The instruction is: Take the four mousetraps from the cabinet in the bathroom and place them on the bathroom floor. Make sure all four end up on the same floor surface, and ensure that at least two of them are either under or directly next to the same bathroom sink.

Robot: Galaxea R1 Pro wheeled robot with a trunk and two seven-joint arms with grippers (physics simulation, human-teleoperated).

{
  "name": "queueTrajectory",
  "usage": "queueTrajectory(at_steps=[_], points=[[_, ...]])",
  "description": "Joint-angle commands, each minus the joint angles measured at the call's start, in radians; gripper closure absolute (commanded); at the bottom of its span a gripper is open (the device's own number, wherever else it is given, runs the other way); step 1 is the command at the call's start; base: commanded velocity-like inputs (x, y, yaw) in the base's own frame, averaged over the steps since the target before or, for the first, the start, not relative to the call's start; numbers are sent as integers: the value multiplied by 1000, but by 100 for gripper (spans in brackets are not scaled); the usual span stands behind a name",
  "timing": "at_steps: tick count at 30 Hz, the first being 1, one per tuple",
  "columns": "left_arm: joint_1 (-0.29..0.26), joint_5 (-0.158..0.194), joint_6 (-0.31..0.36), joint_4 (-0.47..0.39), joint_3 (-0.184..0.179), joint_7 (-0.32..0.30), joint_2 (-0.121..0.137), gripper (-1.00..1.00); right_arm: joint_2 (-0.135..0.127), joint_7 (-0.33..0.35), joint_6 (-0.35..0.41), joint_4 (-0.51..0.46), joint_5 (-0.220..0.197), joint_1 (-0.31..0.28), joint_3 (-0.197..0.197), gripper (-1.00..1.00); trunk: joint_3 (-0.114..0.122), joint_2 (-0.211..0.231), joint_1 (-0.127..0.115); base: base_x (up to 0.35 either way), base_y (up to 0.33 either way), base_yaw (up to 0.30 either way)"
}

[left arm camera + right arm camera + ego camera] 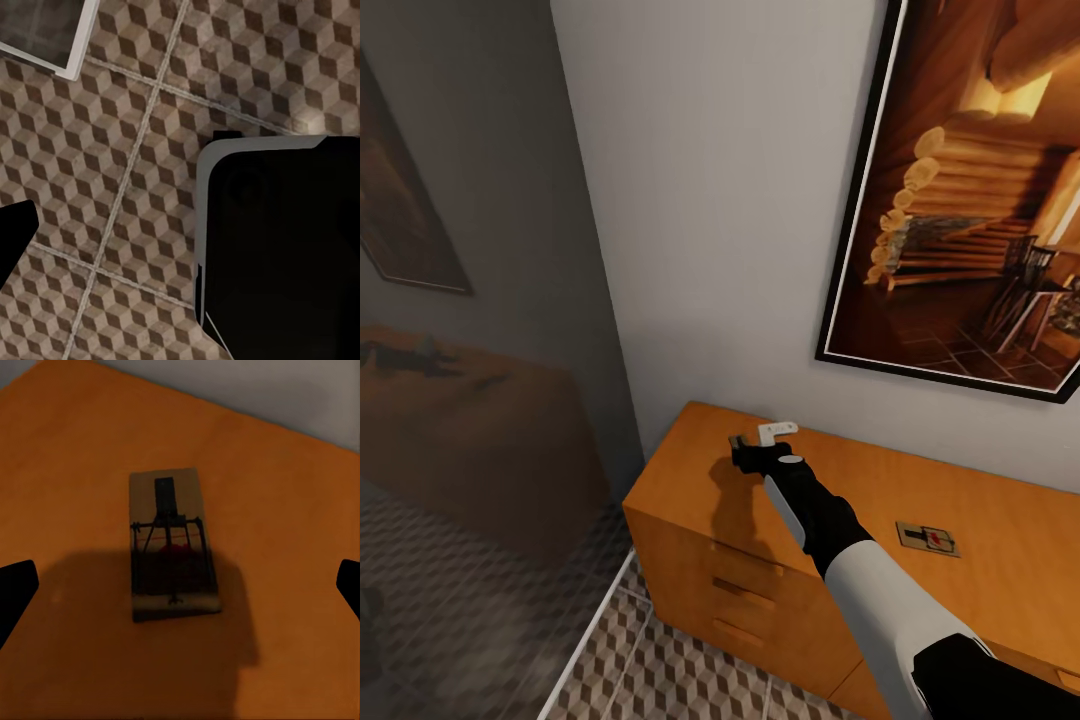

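In the right wrist view a mousetrap (175, 545) lies flat on the orange-brown top of the cabinet (75, 457), directly below the right claw (180, 585) and centred between its two dark fingertips (15, 589), which stand wide apart at either edge of that picture and touch nothing, so the claw is released. The trap's wire frame and red spot face up, and the claw's shadow falls across its nearer half. In the head view the right claw (752, 447) hangs above the cabinet's (690, 470) top surface near its left rear corner, close to the grey wall, and a second mousetrap (929, 538) rests further right on the same top, well apart from the claw. The right arm reaches forward from the lower right, its white forearm narrowing to a black wrist. The cabinet's drawers, with dark slot handles, are closed. In the left wrist view the bathroom floor (112, 187) with its cube-pattern tiles lies below; one dark fingertip (15, 232) of the left claw shows, and I cannot tell whether that claw is released or clenched.
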Motion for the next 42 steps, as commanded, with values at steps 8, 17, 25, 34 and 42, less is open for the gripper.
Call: queueTrajectory(at_steps=[8, 17, 25, 34, 42], points=[[-2, 4, -6, 3, -8, 2, 0, -100, 0, -9, 29, 0, 5, -1, 3, -100, -2, -2, 1, 0, 0, 0], [-2, 4, -6, 3, -8, 2, 0, -100, 0, -10, 32, 1, 7, -1, 3, -100, -2, -2, 1, 0, 0, 0], [-2, 4, -6, 3, -8, 2, 0, -100, 0, -10, 32, 1, 8, -1, 3, -100, -2, -2, 1, 0, 0, 0], [-2, 4, -6, 3, -8, 2, 0, -100, 0, -9, 32, 1, 8, -1, 3, -100, -3, -2, 1, 0, 0, 0], [-2, 4, -6, 4, -8, 2, 0, -100, 0, -9, 32, 1, 7, -1, 3, -100, -11, -2, 1, 0, 0, 0]])
